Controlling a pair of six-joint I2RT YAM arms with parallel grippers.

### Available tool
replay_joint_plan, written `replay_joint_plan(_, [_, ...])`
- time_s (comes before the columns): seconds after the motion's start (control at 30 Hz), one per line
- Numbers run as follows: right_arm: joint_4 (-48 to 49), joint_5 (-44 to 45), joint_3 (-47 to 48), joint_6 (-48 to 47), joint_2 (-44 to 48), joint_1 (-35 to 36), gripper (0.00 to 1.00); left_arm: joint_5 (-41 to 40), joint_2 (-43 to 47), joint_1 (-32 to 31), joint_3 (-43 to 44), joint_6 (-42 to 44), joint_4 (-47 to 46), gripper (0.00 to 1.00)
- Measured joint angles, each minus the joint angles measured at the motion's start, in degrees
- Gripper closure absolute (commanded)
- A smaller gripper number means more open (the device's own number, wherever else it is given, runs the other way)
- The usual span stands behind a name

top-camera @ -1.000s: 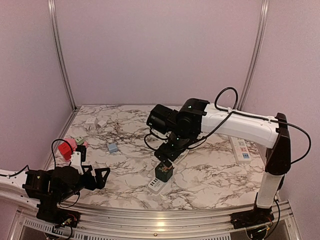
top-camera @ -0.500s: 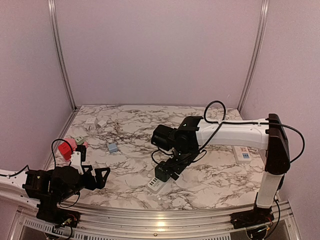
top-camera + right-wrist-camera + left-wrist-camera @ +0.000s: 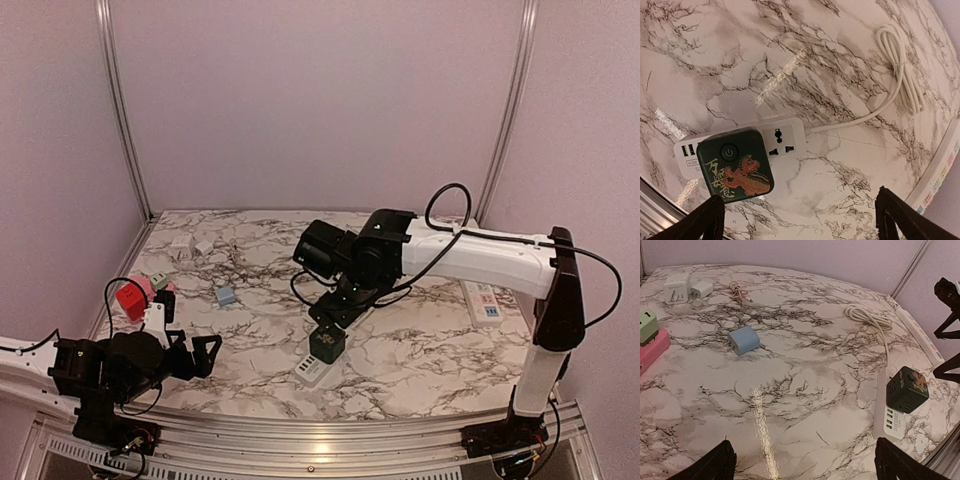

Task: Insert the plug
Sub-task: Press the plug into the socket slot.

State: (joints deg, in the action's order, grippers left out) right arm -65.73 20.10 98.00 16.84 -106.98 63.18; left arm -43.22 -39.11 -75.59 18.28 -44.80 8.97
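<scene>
A dark green cube plug (image 3: 735,164) with a red dragon print sits on the white power strip (image 3: 785,137), covering its near sockets; one socket beside it stays bare. My right gripper (image 3: 800,220) hovers just above and behind the plug (image 3: 328,343), open, with nothing between its fingers. The left gripper (image 3: 805,465) is open and low near the table's front left, well away from the plug (image 3: 907,389) and strip (image 3: 887,415).
The strip's coiled white cable (image 3: 900,75) lies behind it. A blue adapter (image 3: 743,340), white adapters (image 3: 677,288) and pink and green blocks (image 3: 650,337) lie on the left. A second power strip (image 3: 482,300) runs along the right edge.
The right gripper dropped onto the green plug half a second ago and has now lifted back off it, still open. The left arm has not moved.
</scene>
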Motion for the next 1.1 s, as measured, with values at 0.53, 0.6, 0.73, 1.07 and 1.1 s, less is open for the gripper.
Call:
replay_joint_plan(0.53, [4.1,-1.8,-9.9,0.6,1.3,0.3,0.01,1.8,5.5,16.5,0.5,-0.7,2.2,0.01])
replay_joint_plan(0.6, [4.1,-1.6,-9.9,0.6,1.3,0.5,0.02,3.7,3.4,20.2,1.2,-0.1,2.1,0.01])
replay_joint_plan(0.73, [3.5,-0.6,-9.2,1.4,1.1,0.7,0.02,9.8,-2.1,28.1,2.8,0.9,0.8,0.01])
replay_joint_plan(1.07, [5.4,2.5,-5.0,7.3,5.7,2.0,0.01,27.9,-23.7,39.8,12.0,3.7,-5.8,0.01])
replay_joint_plan(1.1, [6.2,2.8,-6.0,8.1,7.6,2.3,0.01,28.9,-26.7,40.2,13.7,4.2,-6.4,0.01])
